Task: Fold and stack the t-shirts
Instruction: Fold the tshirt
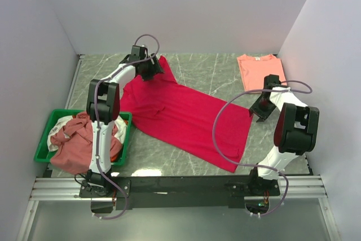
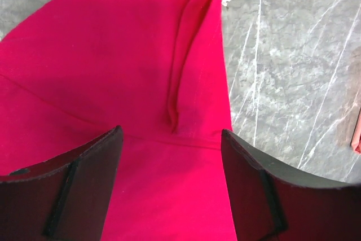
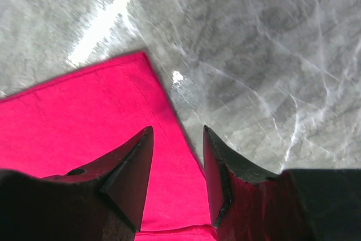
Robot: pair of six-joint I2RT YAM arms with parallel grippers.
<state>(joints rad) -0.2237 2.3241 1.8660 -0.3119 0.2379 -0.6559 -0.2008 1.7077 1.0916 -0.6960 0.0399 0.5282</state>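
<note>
Step in hand: the fold of the crimson t-shirt (image 1: pixel 186 114), which lies spread open and nearly flat across the middle of the bench (image 1: pixel 214 74), running from far left to near right. No fold shows in it yet. One salmon-pink t-shirt (image 1: pixel 259 70) lies folded at the far right of the bench, well apart from the crimson one. A heap of tees (image 1: pixel 79 145) waits in the green tray (image 1: pixel 61 113) at the left.

Left gripper (image 2: pixel 172 134): jaws released and standing wide, poised over the far-left part of the crimson t-shirt, beside a raised crease. Nothing is held between them. Whether the tips touch the cloth cannot be told.

Right gripper (image 3: pixel 177 130): jaws about half parted, straddling the shirt's edge just short of its right corner, one jaw over cloth, the other over bare bench. The cloth lies flat there, so it is judged not gripped.

Next move, as judged: both jaws must come down and pinch the cloth at their stations, the right one getting a finger under the edge, before any lift. A poor pinch risks dragging the shirt into wrinkles.
</note>
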